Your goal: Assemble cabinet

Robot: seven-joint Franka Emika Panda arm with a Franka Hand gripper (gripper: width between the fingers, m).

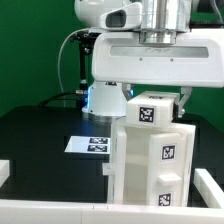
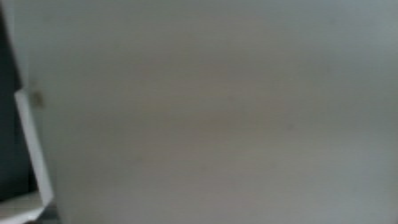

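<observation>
From the exterior view's left we see bare black table; the marker board lies flat near the middle, just to the left of the cabinet; low white rails frame the near side.

Further right stands the cabinet, a tall white box, upright, tags on its top block and down its front face; it sits on the table toward the exterior view's right, right under the arm.

The gripper sits down at the cabinet's top; its fingers show at both sides of the top block, but we cannot tell whether it is clamped on anything; wrist view is no help, just a blurred pale surface filling the picture with a dark strip at one edge, probably the cabinet very close.

Handling, our judgement: rigid plastic, light, hollow-looking, smooth and likely slippery; tall shape could tip if pushed high up; best hold is across a thin wall or the top block, pinching flat parallel faces.

Containers: the cabinet is the only box-like thing; its inside is not visible, so contents unknown.
</observation>
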